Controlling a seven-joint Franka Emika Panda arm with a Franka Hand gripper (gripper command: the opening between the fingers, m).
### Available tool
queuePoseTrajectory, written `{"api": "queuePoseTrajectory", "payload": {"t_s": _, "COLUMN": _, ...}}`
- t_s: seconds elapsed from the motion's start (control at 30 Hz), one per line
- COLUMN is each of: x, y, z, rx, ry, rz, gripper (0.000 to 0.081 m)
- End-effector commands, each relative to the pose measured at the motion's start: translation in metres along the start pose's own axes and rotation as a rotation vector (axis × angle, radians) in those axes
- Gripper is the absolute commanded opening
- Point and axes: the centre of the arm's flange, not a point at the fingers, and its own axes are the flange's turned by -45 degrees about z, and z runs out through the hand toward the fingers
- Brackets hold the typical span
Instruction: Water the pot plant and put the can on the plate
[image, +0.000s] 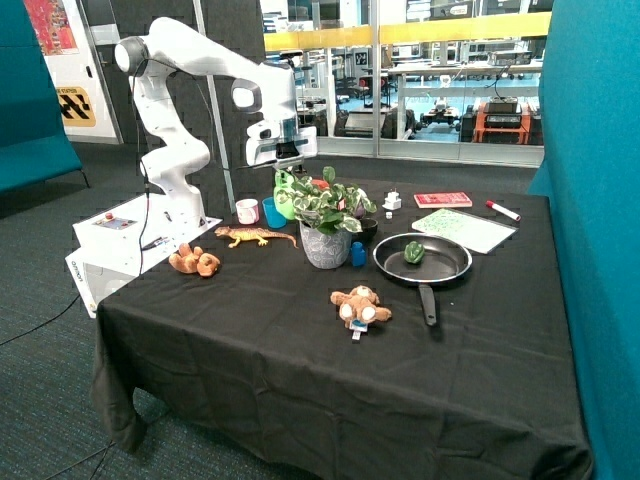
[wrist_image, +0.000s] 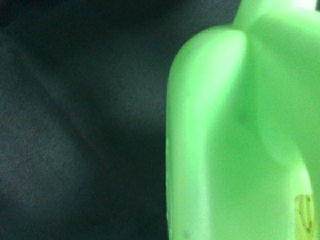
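Where the outside view takes in the whole counter (image: 300, 380), I see the arm bent over its far side, the gripper (image: 287, 165) right above the green can (image: 285, 198). The can is behind the pot plant (image: 326, 215), just beside a blue cup (image: 272, 212) and near a white cup (image: 247, 210). A frying pan (image: 423, 262) holding a green thing sits near the plant's other side. A toy lizard (image: 255, 236) and two plush toys (image: 194, 262) (image: 360, 307) lie nearer the front.

Wrist view: the can's (wrist_image: 240, 140) body fills half the picture, black cloth beside it. I cannot tell how the jaws stand.
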Motion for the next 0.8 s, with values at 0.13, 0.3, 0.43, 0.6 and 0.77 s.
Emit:
{"api": "queuePoseTrajectory", "payload": {"t_s": 0.13, "x": 0.004, "y": 0.012, "z": -0.006, "rx": -0.0007, "ry": 0.0029, "rz": 0.022, "gripper": 0.0}}
{"api": "queuePoseTrajectory", "payload": {"t_s": 0.3, "x": 0.008, "y": 0.013, "z": -0.009, "rx": -0.0007, "ry": 0.0029, "rz": 0.016, "gripper": 0.0}}
{"api": "queuePoseTrajectory", "payload": {"t_s": 0.43, "x": 0.011, "y": 0.011, "z": -0.011, "rx": -0.0007, "ry": 0.0029, "rz": 0.004, "gripper": 0.0}}
{"api": "queuePoseTrajectory", "payload": {"t_s": 0.6, "x": 0.012, "y": 0.009, "z": -0.01, "rx": -0.0007, "ry": 0.0029, "rz": -0.013, "gripper": 0.0}}
{"api": "queuePoseTrajectory", "payload": {"t_s": 0.77, "x": 0.012, "y": 0.007, "z": -0.008, "rx": -0.0008, "ry": 0.0029, "rz": -0.025, "gripper": 0.0}}
